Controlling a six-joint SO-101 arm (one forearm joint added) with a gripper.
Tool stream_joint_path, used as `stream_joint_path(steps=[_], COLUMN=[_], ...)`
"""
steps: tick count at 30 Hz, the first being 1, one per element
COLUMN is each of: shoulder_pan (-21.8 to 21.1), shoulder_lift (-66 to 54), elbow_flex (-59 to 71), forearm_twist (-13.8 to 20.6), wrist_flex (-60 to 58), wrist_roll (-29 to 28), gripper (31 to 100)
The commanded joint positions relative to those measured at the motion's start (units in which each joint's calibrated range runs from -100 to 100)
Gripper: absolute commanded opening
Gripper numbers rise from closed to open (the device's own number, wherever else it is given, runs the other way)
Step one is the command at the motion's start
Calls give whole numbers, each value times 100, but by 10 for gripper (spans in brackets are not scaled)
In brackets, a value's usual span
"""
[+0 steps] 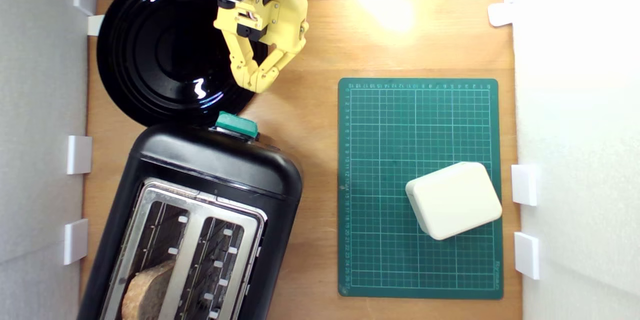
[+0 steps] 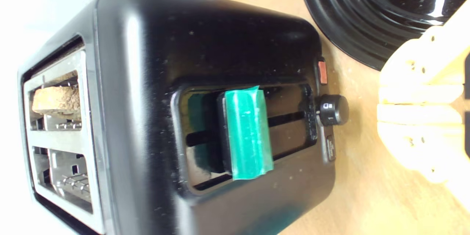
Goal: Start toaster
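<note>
Yellow tool [image 1: 258, 83], fingertips together and holding nothing, hovers over the black plate [image 1: 150, 60] near the toaster [image 1: 200, 220] at the exterior view's lower left. It should settle squarely atop the teal lever [image 2: 248, 132], then press straight down.

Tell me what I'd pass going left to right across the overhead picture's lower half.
Toaster → green mat → cream box, which sits on the mat toward the exterior view's right.

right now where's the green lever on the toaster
In the exterior view, the green lever sits on the toaster end facing the black plate, just below the closed gripper.
</note>
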Motion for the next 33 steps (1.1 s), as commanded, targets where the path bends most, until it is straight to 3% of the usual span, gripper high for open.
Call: stream_joint_path(steps=[1, 6, 16, 22, 33], shoulder_pan=[20, -68, -92, -488, -671], shoulder_lift=[687, 1344, 2335, 2876, 2926], elbow_flex=[-990, -1998, -3670, -4697, -5070], forearm_twist=[67, 377, 405, 415, 415], wrist_flex=[124, 938, 1075, 1075, 1075], wrist_roll=[11, 1, 37, -5, 32], gripper=[313, 313, 313, 313, 313])
